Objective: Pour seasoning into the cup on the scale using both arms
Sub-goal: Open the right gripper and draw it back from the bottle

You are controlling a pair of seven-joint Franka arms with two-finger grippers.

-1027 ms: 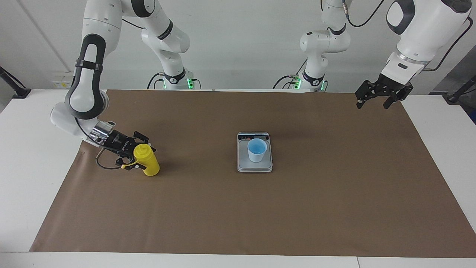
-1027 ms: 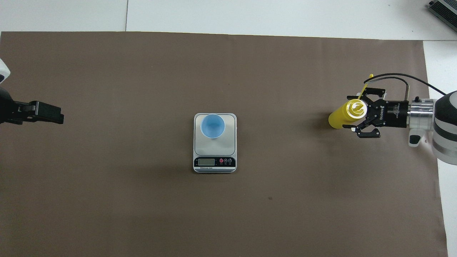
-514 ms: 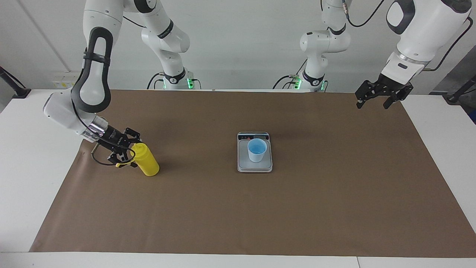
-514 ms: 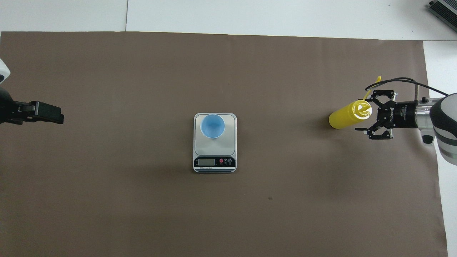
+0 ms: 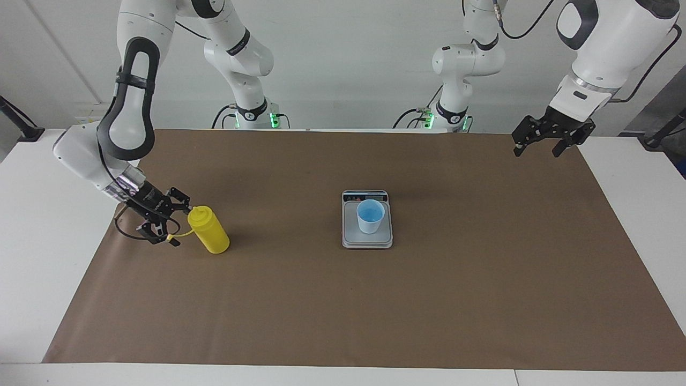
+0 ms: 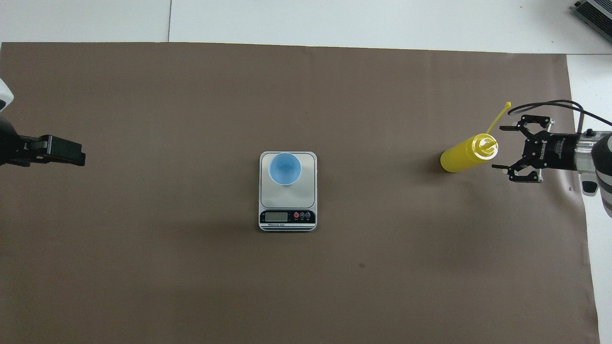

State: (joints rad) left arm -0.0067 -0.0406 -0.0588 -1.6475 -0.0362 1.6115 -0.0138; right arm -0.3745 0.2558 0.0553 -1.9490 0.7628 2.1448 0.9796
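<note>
My right gripper (image 5: 170, 220) sits wide open just beside the yellow bottle (image 5: 210, 231) near the mat's (image 5: 343, 300) end edge, apparently not touching. Cup (image 5: 370, 215) on scale (image 5: 367, 240), mid-mat, ready. Left gripper (image 5: 537, 140) waits open over the mat's other end.

Bright, even indoor light from above fills both views. Soft, faint shadows sit close beside the yellow plastic squeeze bottle (image 5: 209, 231) and silver-grey rectangular scale (image 5: 367, 241). Everything appears sharp, without glare.
</note>
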